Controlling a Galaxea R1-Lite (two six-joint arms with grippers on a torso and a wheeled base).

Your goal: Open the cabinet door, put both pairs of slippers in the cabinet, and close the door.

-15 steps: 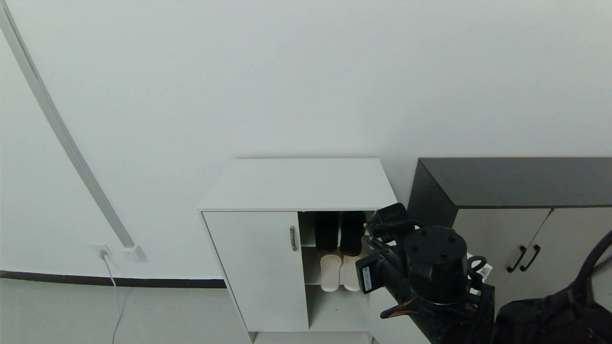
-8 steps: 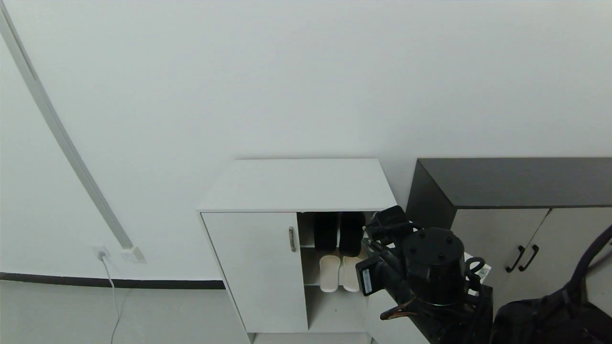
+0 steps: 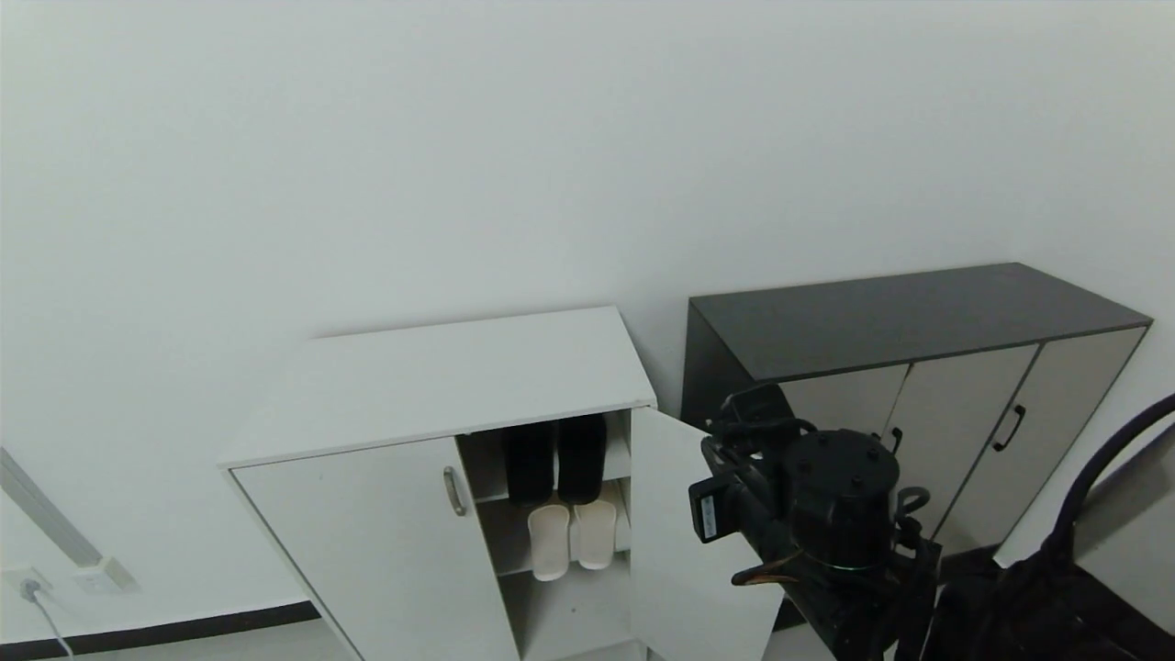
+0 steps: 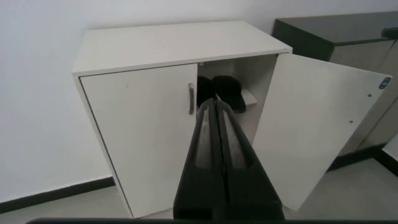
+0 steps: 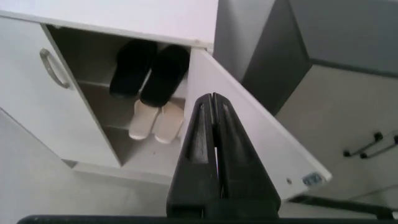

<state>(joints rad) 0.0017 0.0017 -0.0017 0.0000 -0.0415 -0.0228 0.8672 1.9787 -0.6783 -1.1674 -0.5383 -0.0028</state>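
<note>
White cabinet (image 3: 441,376): right door (image 3: 684,542) swung wide, black slippers (image 3: 555,456) on upper shelf, white slippers (image 3: 571,537) on the shelf below, reaching its front edge. My left gripper (image 4: 216,106) and right gripper (image 5: 214,98): fingers pressed together, holding nothing, facing the opening.

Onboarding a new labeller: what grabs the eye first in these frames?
The white cabinet against the wall draws the eye, with its right door swung open and its left door closed. Inside, the black slippers sit one level above the white slippers. A dark cabinet with closed doors stands just to its right.
</note>
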